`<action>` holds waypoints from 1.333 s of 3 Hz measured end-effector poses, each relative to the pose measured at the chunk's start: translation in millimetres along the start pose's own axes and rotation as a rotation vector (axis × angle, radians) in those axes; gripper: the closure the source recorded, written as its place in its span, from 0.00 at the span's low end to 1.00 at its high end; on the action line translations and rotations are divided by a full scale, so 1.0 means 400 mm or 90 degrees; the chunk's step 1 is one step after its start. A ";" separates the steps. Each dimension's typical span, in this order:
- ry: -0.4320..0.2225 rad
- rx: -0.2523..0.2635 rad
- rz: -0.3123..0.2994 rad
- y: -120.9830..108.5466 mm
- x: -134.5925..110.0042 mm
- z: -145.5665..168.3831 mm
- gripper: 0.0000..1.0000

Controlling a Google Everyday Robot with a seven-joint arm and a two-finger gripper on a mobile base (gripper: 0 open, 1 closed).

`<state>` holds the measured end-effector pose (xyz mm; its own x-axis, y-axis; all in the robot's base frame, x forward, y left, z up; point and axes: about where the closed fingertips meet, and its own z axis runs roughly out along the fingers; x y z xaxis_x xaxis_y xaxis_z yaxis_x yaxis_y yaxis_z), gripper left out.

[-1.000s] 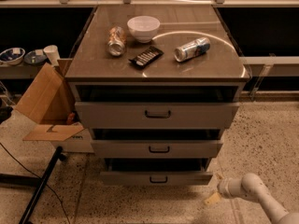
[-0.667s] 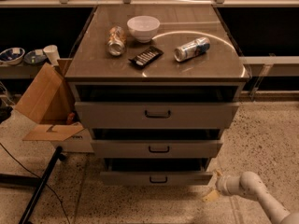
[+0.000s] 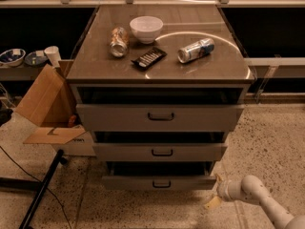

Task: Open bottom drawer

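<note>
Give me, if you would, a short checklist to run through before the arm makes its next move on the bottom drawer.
1. Bottom drawer in view, front unblocked: ok.
2. Its handle free of clutter: ok.
3. Tool lined up with the handle: not ok; it sits low, by the drawer's right end, off the handle.
4. Floor in front of the drawer free for the pull: ok.
5. Drawer fully out: not ok; only a narrow dark gap shows above its front.

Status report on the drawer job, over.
End effector low, right of bottom drawer, off its handle. Drawer looks slightly out. Cardboard box sits left, out of its path.
</note>
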<state>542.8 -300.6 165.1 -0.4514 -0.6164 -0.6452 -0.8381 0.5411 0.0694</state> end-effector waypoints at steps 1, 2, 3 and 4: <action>0.031 -0.025 0.004 0.038 0.032 0.006 0.00; 0.031 -0.025 0.004 0.038 0.027 0.000 0.00; 0.039 -0.024 0.017 0.068 0.062 -0.011 0.00; 0.046 -0.015 0.031 0.104 0.100 -0.033 0.00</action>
<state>486.0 -310.3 152.5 -0.5127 -0.6294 -0.5839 -0.8208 0.5588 0.1183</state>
